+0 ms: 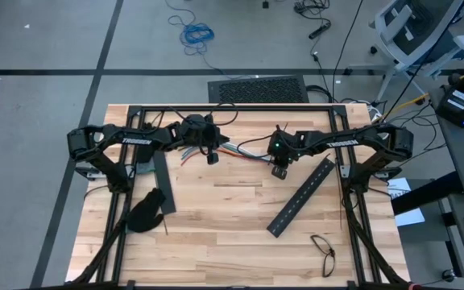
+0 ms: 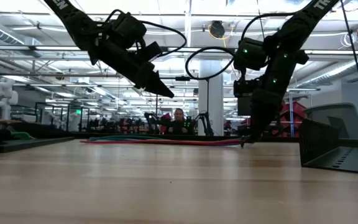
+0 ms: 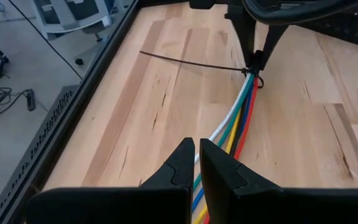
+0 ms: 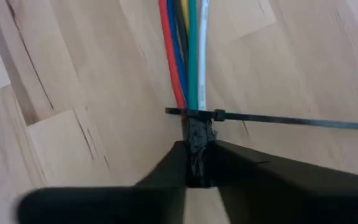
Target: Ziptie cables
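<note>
beside right pincer (image 1: 279,171), slotted bar (image 1: 300,196); glove (image 1: 147,211) apart.

Grey floor (image 1: 47,48) surrounds the pale wooden surface (image 1: 216,234), crossed by dark seams, with a blue cable coil (image 1: 196,34) and a black vent mat (image 1: 256,89) lying on it (an office chair (image 1: 413,32) stands at one corner). Beyond, ceiling strip lights (image 2: 185,6) glow over a white pillar (image 2: 213,102), where a person (image 2: 179,121) sits

White "TROSSEN" lettering printed along the left arm (image 1: 139,138) and again along the right arm (image 1: 346,141), seen from above. No other legible text.
</note>
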Available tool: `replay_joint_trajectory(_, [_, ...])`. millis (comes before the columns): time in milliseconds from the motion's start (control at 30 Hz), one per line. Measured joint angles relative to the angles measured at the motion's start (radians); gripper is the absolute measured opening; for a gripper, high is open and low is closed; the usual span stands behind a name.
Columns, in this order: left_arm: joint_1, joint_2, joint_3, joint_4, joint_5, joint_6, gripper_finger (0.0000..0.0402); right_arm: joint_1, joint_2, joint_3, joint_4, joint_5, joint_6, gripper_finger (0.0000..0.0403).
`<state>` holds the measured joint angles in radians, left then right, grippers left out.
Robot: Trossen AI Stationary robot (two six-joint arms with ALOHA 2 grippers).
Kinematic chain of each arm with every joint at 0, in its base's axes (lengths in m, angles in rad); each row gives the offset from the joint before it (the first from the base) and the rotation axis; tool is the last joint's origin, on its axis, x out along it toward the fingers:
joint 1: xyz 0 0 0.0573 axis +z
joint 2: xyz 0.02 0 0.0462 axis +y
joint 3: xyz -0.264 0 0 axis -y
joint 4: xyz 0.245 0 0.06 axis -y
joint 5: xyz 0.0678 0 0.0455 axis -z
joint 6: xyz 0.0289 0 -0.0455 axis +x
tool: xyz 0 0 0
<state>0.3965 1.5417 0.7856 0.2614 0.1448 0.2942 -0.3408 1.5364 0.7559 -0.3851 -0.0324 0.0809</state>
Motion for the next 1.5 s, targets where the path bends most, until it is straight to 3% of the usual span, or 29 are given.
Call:
replay_joint_trajectory(67, [0.000,0.000,0.000,0.001,-0.003,0.000,0.0025,-0.002,0.000,0.000,-0.003,-0.018,0.014,0.0029])
replay_joint_trajectory(467, [0.000,-0.038,0.000,0.047,-0.003,-0.001,0.0025,-0.008,-0.047,0.056,-0.003,-0.104,0.125,0.0029])
replay_joint_trajectory(800, [-0.004,-0.200,0.005,0.078,-0.003,-0.004,0.0025,0.016,-0.078,0.351,-0.160,-0.154,0.025,0.0029])
replay_joint_trajectory(967, [-0.030,-0.214,0.078,0.070,0.018,-0.060,0.0025,0.025,-0.078,0.513,-0.248,-0.159,-0.047,0.0029])
replay_joint_trajectory(1133, [-0.074,-0.215,0.166,0.067,0.039,-0.053,0.0025,0.024,-0.078,0.569,-0.319,-0.147,-0.076,0.0029])
replay_joint_trajectory(1400, [-0.089,-0.175,0.239,-0.176,0.098,-0.009,0.0025,0.024,-0.047,0.569,-0.296,-0.152,-0.077,0.0029])
replay_joint_trajectory(1500, [-0.103,-0.146,0.254,-0.173,0.099,0.019,0.0025,0.041,-0.021,0.569,-0.251,-0.155,-0.070,0.0029])
